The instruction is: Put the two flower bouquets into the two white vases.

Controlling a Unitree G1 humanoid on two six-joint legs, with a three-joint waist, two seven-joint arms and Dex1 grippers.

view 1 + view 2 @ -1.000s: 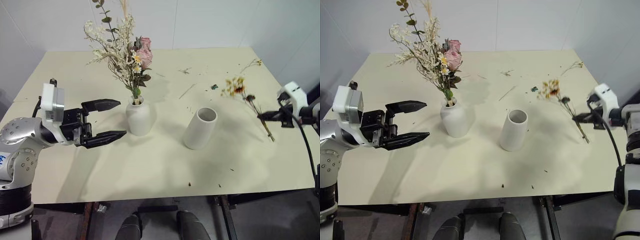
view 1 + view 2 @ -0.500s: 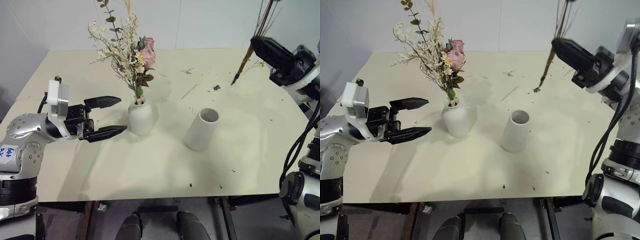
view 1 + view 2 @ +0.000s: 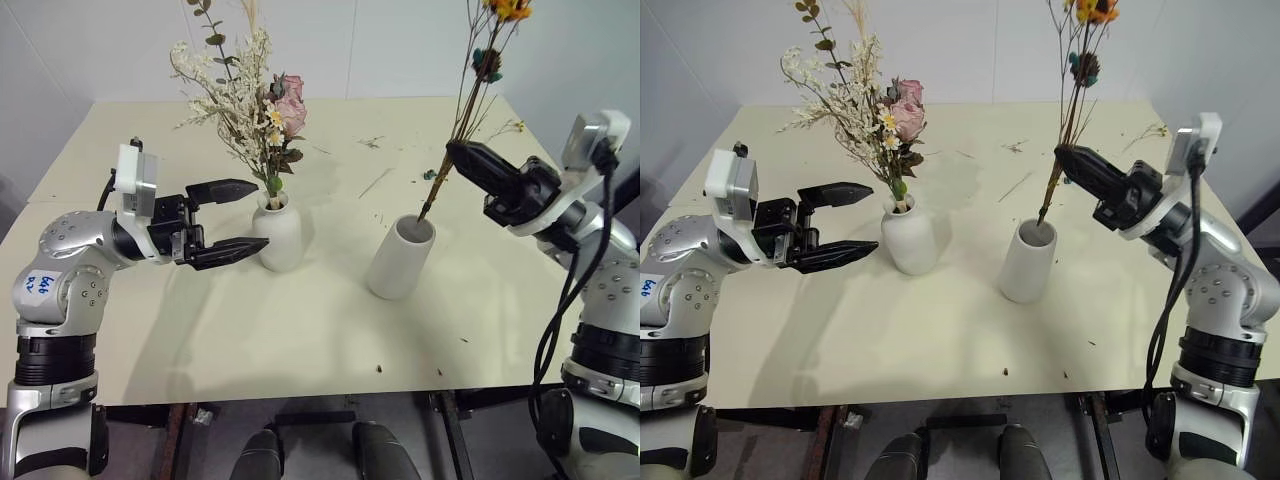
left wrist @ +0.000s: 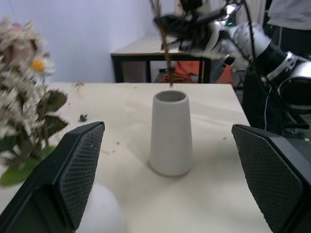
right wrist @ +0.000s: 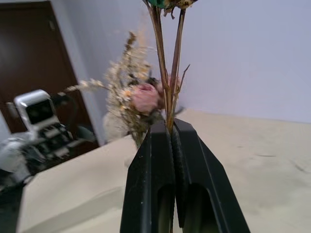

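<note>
The large bouquet [image 3: 250, 100] with pink roses stands in the rounded white vase [image 3: 280, 238]. My left gripper [image 3: 259, 215] is open just left of that vase, its fingers [image 4: 80, 170] spread wide and holding nothing. The white cylinder vase [image 3: 400, 258] stands to the right, mid-table. My right gripper [image 3: 458, 155] is shut on the thin stems of the small yellow-orange bouquet [image 3: 470, 75], held nearly upright. The stem ends hang just above the cylinder's mouth [image 4: 169, 96]. In the right wrist view the pads [image 5: 160, 145] pinch the stems.
Loose dried twigs [image 3: 375, 182] and small bits lie scattered over the far half of the cream table [image 3: 300, 340], with a sprig [image 3: 510, 127] near the back right corner. Walls close in behind the table.
My right gripper has swung the small bouquet from low over the table's right side up and leftward, turning it upright over the cylinder vase. The left gripper has edged slightly toward the rounded vase.
</note>
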